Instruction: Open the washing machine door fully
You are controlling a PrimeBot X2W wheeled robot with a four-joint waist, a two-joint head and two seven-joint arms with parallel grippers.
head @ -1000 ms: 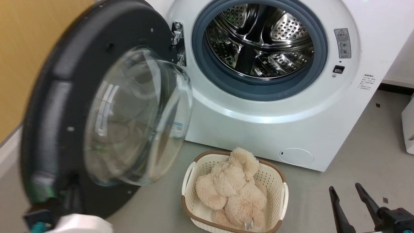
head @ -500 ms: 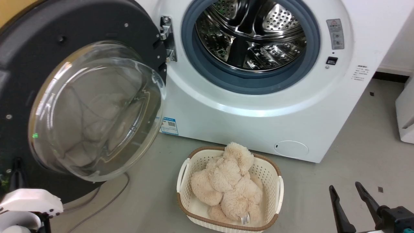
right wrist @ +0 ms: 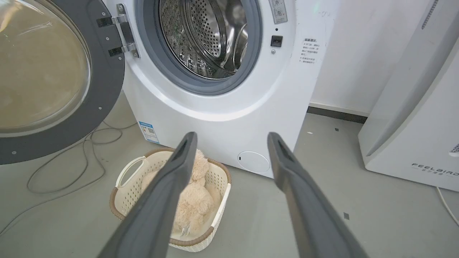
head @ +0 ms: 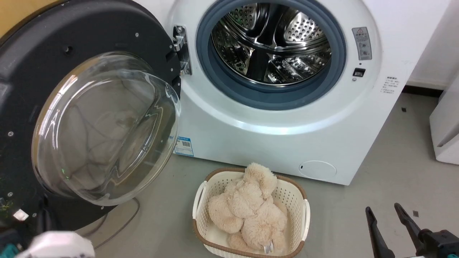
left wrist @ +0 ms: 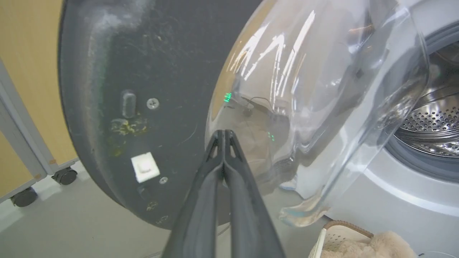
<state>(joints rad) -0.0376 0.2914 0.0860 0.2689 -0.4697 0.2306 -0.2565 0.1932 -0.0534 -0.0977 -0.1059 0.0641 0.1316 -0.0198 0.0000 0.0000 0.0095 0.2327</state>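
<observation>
Left gripper (left wrist: 224, 133) is sitting fully pinched, gripping nothing, tips by the washing machine door (head: 89, 118), contact unclear. Door is hanging wide open left of the washing machine (head: 287, 143). Right gripper (right wrist: 231, 136) is hovering spread, empty.

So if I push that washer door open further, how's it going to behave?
The door will probably swing rigidly about its metal hinge rather than flex. Its glass bowl looks smooth and glossy, so the shut left gripper might slip there; the black ring seems safer. Being big, with thick glass, it's likely heavyish.
</observation>
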